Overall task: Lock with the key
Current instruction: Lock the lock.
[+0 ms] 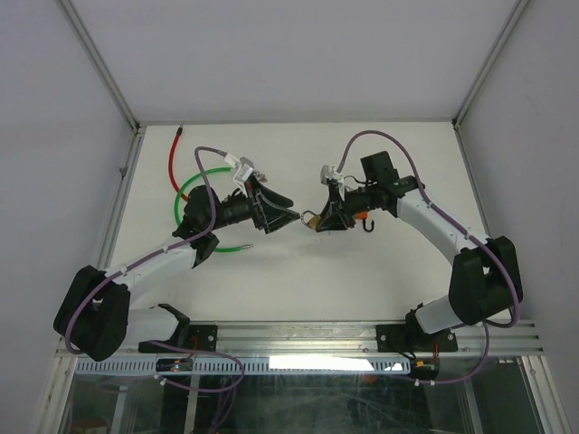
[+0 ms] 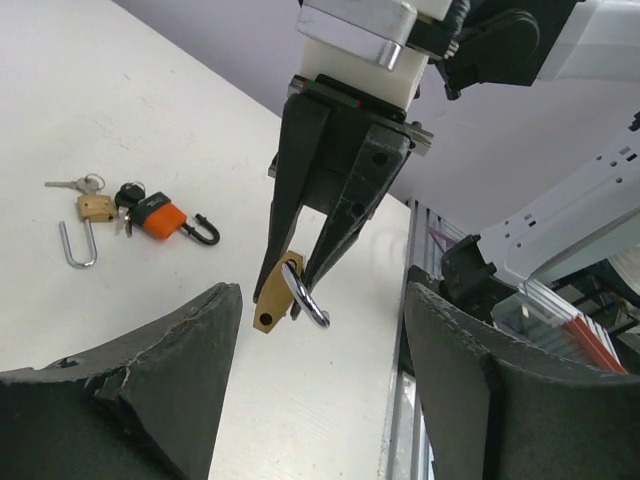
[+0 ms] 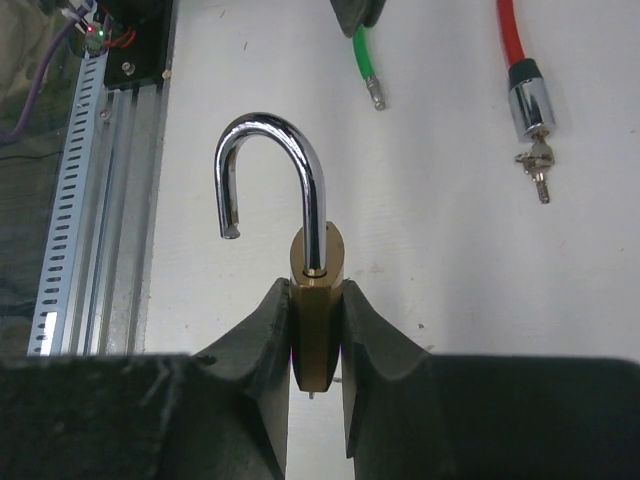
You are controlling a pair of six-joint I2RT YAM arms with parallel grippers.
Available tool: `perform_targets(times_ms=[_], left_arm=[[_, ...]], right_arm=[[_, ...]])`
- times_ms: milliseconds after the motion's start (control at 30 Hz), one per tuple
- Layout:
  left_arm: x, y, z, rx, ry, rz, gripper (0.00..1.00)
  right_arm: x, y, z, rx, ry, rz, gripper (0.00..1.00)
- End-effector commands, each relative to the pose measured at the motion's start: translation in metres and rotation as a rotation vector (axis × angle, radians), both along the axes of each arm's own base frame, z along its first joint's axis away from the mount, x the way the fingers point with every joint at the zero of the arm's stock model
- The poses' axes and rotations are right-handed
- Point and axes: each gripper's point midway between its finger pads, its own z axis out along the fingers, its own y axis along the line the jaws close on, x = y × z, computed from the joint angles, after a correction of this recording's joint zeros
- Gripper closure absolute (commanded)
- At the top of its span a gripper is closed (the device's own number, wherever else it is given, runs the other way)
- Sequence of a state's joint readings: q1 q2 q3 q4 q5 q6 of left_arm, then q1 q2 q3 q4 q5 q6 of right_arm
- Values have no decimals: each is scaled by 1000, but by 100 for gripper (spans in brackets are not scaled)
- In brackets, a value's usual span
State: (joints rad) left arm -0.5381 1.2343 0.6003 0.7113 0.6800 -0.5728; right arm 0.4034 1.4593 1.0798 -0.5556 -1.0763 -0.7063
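The left gripper (image 1: 288,212) stands released, jaws wide, just short of the brass padlock (image 3: 315,330) — held above the table (image 1: 362,289), body clenched in the right gripper (image 2: 295,275). With the shackle (image 3: 300,160) open, the left should probably press its free end squarely home.

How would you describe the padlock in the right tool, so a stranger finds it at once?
Find the right arm, then its tool. It pinches a brass padlock with an open silver shackle. The other padlocks lie on the table; only this one is lifted.
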Motion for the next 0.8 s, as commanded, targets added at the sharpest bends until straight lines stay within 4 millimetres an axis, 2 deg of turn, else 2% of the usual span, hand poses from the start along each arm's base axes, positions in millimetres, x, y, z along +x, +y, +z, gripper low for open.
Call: perform_targets(times_ms=[0, 200, 567, 700, 767], left_arm=[[3, -13, 1, 52, -11, -43, 35], [8, -21, -11, 119, 24, -59, 47], [-4, -35, -20, 162, 27, -149, 65], [-6, -35, -24, 171, 23, -163, 87], [-7, -36, -25, 177, 2, -180, 94]], right_arm=[[3, 6, 18, 19, -98, 55, 100], [2, 7, 17, 13, -103, 58, 100], [1, 7, 17, 8, -110, 63, 100], [0, 7, 17, 10, -111, 69, 100], [-2, 7, 19, 16, -108, 81, 100]])
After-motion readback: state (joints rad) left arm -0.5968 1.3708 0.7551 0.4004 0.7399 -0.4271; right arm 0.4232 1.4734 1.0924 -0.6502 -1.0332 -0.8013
